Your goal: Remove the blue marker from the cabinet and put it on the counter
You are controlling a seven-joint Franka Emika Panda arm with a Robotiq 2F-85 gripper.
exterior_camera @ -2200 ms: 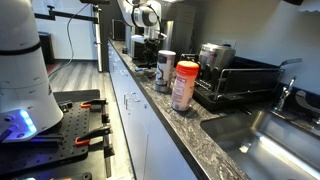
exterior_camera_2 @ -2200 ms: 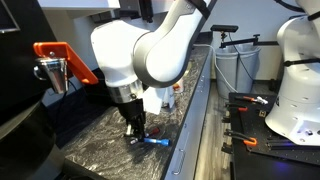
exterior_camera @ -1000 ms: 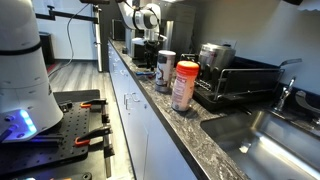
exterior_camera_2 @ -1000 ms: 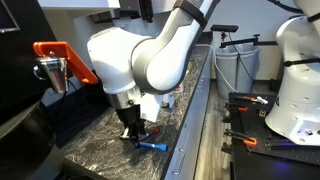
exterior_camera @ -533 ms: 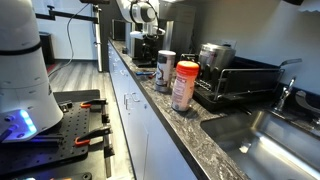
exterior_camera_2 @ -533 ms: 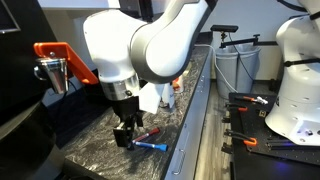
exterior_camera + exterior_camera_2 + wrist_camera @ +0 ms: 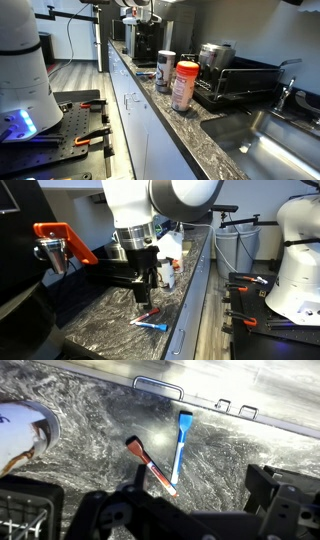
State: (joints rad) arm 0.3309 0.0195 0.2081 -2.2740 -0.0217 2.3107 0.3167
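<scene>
The blue marker [image 7: 153, 324] [image 7: 181, 444] lies flat on the dark speckled counter [image 7: 95, 332] [image 7: 90, 430], near its front edge. A red marker [image 7: 150, 313] [image 7: 150, 466] lies beside it, and their tips nearly meet. My gripper [image 7: 144, 298] [image 7: 200, 510] hangs above both markers, open, with nothing between its fingers. In an exterior view my arm [image 7: 138, 12] shows, far down the counter [image 7: 200, 125]. I cannot tell which cabinet the marker came from.
A red-lidded canister [image 7: 184, 85], a metal can [image 7: 166, 70], a dish rack [image 7: 240, 82] and a sink [image 7: 285, 145] stand along the counter. A white object [image 7: 20, 430] and small bottles [image 7: 166, 273] sit close to the markers. A drawer handle [image 7: 158, 387] shows below the counter edge.
The gripper has opened and let go of the blue marker, which now rests on the counter. The arm has risen straight up from it.
</scene>
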